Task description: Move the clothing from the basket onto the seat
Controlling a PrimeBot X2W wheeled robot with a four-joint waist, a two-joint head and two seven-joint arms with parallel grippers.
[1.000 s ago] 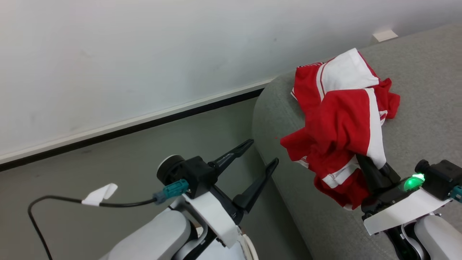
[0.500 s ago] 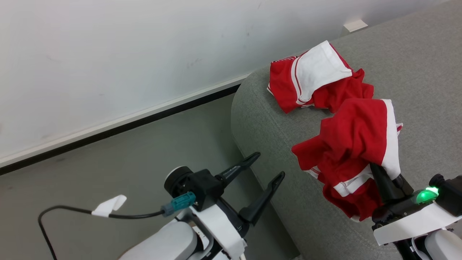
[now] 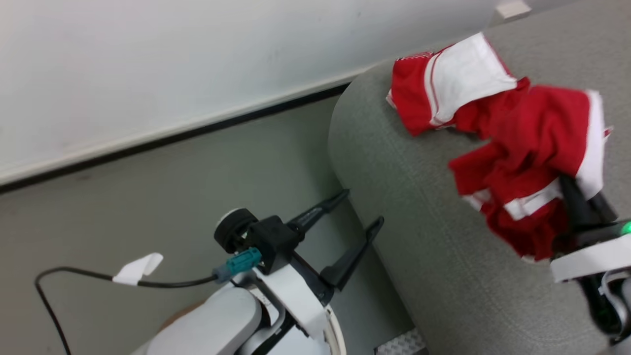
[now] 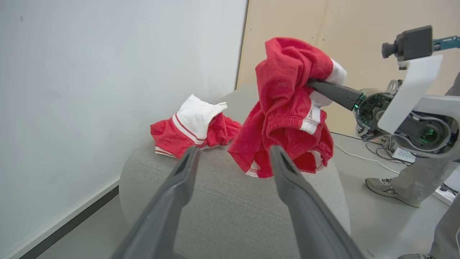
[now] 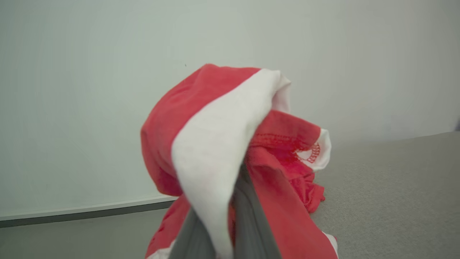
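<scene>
Right gripper [image 3: 572, 190] clamped shut on bunched red-and-white garment [image 3: 532, 162], cloth draped over its fingers. Garment hung over grey seat [image 3: 419, 222]; unclear whether lowest hem touched upholstery. Second red garment [image 3: 443, 84] with white panel lay crumpled on seat near rounded edge by white wall [image 3: 197, 59]. Left gripper [image 3: 362, 207] empty, jaws wide apart, over grey floor [image 3: 172, 197] just beside seat's curved side. Person's shoe [image 4: 388, 187] on floor beyond seat.
</scene>
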